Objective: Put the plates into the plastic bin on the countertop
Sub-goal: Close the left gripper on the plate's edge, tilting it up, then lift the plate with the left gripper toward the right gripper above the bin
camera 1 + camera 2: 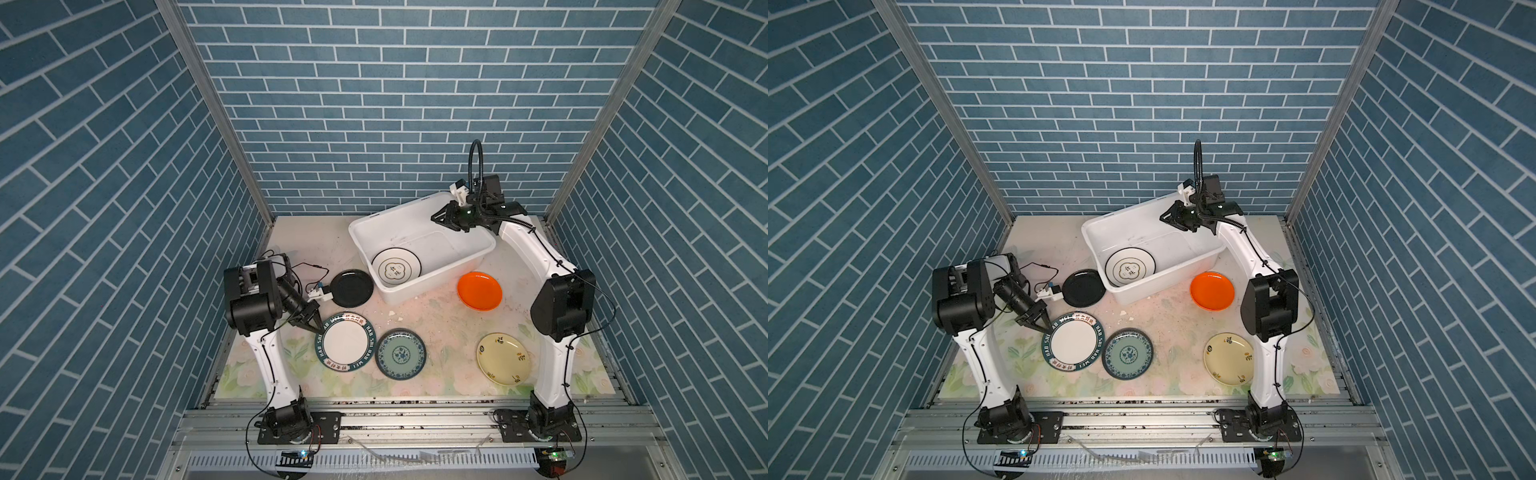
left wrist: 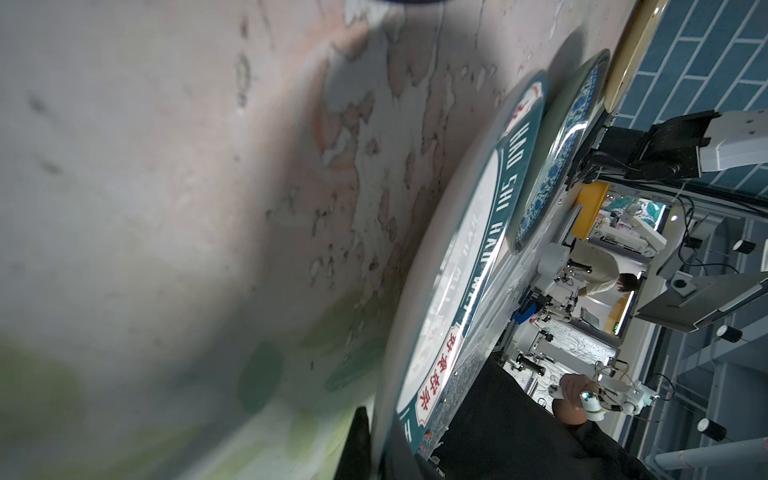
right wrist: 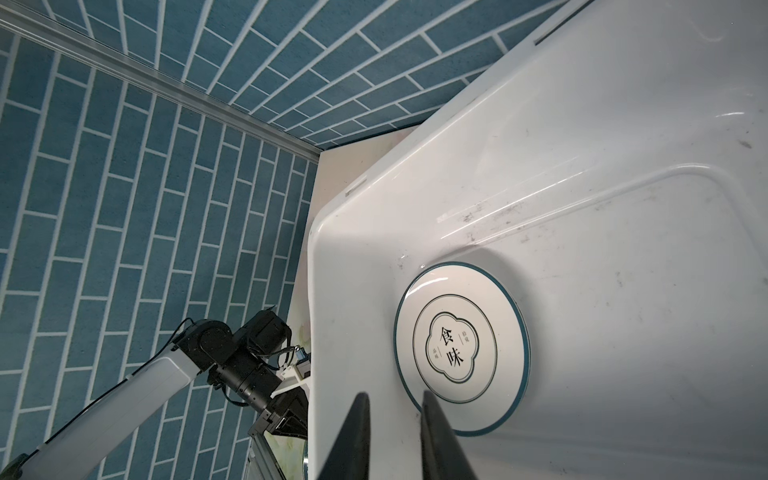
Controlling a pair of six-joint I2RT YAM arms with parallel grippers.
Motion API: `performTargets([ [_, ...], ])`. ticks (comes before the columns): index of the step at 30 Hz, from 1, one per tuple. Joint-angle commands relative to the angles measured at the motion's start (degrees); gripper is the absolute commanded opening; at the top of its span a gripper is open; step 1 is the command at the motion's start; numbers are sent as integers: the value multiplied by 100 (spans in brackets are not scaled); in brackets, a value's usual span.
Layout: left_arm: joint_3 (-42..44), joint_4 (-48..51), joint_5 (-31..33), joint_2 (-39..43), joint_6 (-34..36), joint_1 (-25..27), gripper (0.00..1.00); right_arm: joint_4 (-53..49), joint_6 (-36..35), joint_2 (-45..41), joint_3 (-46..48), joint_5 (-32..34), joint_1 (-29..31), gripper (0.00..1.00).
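Left hand [image 1: 316,329] tight on left rim of lettered-rim plate [image 1: 345,341]

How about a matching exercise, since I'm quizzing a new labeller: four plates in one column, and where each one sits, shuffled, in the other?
Plates:
1. orange plate
2. emblem plate
3. lettered-rim plate
4. black plate

Places:
A. rim pinched in the left gripper
B. on the countertop, on the left-arm side of the plastic bin
C. flat inside the plastic bin
D. on the countertop, on the right-arm side of the plastic bin

Pairs: 1-D, 2-C, 3-A, 4-B.
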State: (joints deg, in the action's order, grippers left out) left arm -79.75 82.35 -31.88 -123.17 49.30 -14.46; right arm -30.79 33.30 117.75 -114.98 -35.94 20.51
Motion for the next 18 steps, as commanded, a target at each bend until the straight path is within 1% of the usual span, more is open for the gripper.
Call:
performTargets([
  [1, -192, 224, 123, 275, 148, -70, 0, 132, 133, 37, -183, -114, 23, 23],
  [9, -870, 753, 41, 498, 167, -309, 0, 130, 142, 141, -373, -195, 23, 23],
  [14, -1395, 1215, 33, 640, 215, -382, 0, 90, 55, 164, -394, -216, 27, 23],
  [18, -1747, 1527, 143, 819, 309, -389, 0, 98, 34, 173, -356, -245, 23, 23],
])
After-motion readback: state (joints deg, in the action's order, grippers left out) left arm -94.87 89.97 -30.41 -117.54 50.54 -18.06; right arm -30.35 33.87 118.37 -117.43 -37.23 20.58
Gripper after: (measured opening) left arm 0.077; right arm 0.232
